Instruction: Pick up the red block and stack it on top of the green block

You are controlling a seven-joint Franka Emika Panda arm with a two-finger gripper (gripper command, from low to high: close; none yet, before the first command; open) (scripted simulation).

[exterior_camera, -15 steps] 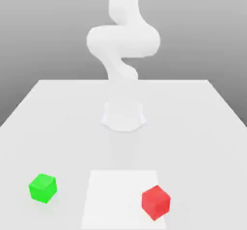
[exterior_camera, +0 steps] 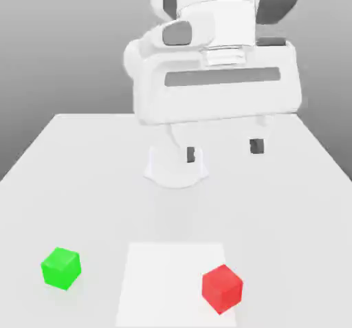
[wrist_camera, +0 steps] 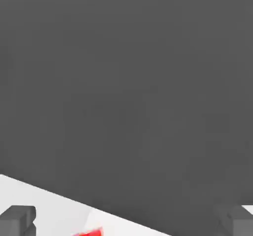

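Your gripper (exterior_camera: 223, 150) hung above the table (exterior_camera: 289, 203) with fingers spread wide, gripping nothing. Red block (exterior_camera: 222, 289) sat on the table at roughly 6 o'clock from the gripper, well apart. Green block (exterior_camera: 61, 267) was at 9 o'clock from the red, also well apart.

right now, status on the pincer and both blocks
Pincer open, high above table, holding nothing. Red block on table, untouched; green block apart, toward the exterior view's left. Nothing between them.

Claw (exterior_camera: 223, 150) high up, fingers (exterior_camera: 191, 155) wide apart, pointing down
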